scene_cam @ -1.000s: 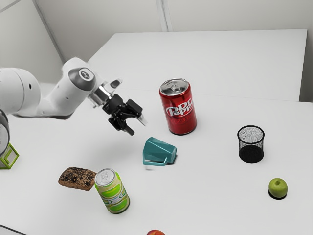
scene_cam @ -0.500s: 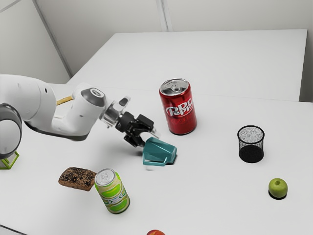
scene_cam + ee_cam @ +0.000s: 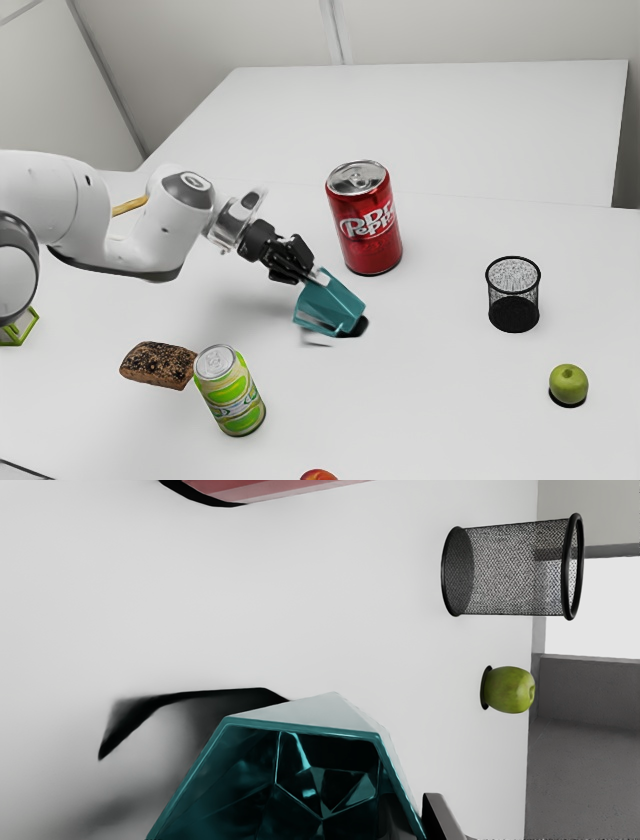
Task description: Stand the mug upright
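The pincer (image 3: 318, 279) is closed on the wall of the teal mug (image 3: 331, 304), one fingertip inside the rim and the other outside it. The mug is tilted, neither upright nor flat on its side: its open end faces the pincer, and its base points toward the exterior view's right and the near side. A dark shadow lies by its base on the white tabletop (image 3: 440, 400); I cannot tell whether the mug touches the surface.

The nearest tall thing is the red Dr Pepper can (image 3: 368, 222), upright on the far side of the mug, near it but apart. On the near side, toward the exterior view's left, stands a lime-green drink can (image 3: 230, 392), with a seeded piece of bread (image 3: 158, 365) just beside it; whether those two touch is unclear.

Well off to the exterior view's right stands a black mesh cup (image 3: 513, 296), upright, and nearer than that sits a green apple (image 3: 568, 384). A red-orange fruit (image 3: 318, 475) is partly cut off at the near edge. At the exterior view's left, a green-framed object (image 3: 19, 327) shows in part beside the arm (image 3: 165, 225), and a yellowish bar (image 3: 129, 206) lies partly hidden behind the arm.
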